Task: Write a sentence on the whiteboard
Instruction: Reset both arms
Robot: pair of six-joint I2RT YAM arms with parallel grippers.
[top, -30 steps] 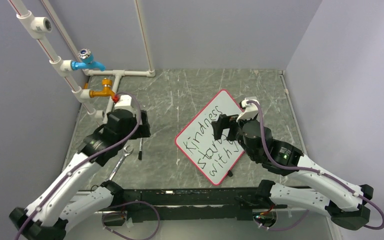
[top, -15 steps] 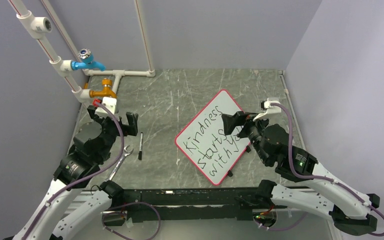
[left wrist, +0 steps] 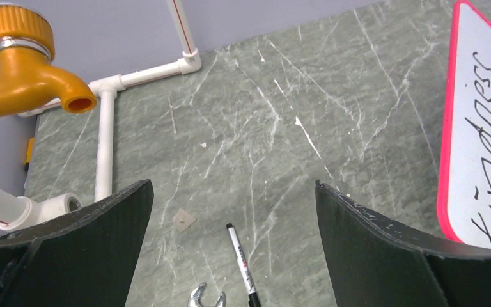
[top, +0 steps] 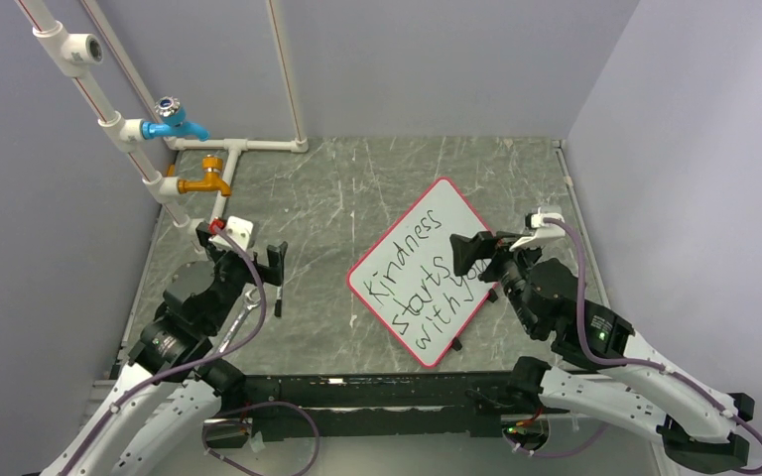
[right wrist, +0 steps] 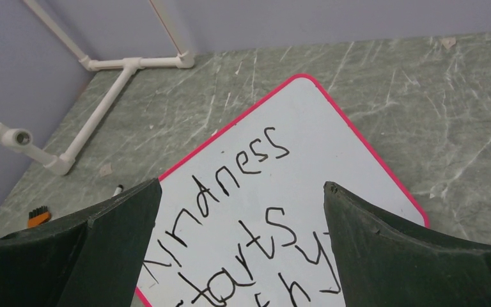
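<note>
The whiteboard [top: 448, 212], white with a thin red rim, lies tilted on the marble table, right of centre. The sentence [top: 419, 283] reads "Kindness starts with you" in black over three lines. My right gripper [top: 478, 260] is open and empty, raised over the board's right edge. In the right wrist view the board [right wrist: 332, 147] and the sentence [right wrist: 249, 192] lie between the open fingers [right wrist: 390, 249]. My left gripper [top: 251, 260] is open and empty above a black-and-white marker [top: 279, 295]. That marker [left wrist: 243, 262] lies on the table in the left wrist view; the board's edge [left wrist: 486, 128] shows at right.
A steel wrench [top: 238, 322] lies left of the marker. A small black cap [top: 455, 345] sits by the board's near edge. White pipes [top: 238, 145] with a blue tap [top: 174, 121] and an orange tap [top: 203, 180] stand at the back left. Walls close three sides.
Both arms have risen. The right gripper moved slightly right, still over the board's right edge. The left gripper turned above the marker.
</note>
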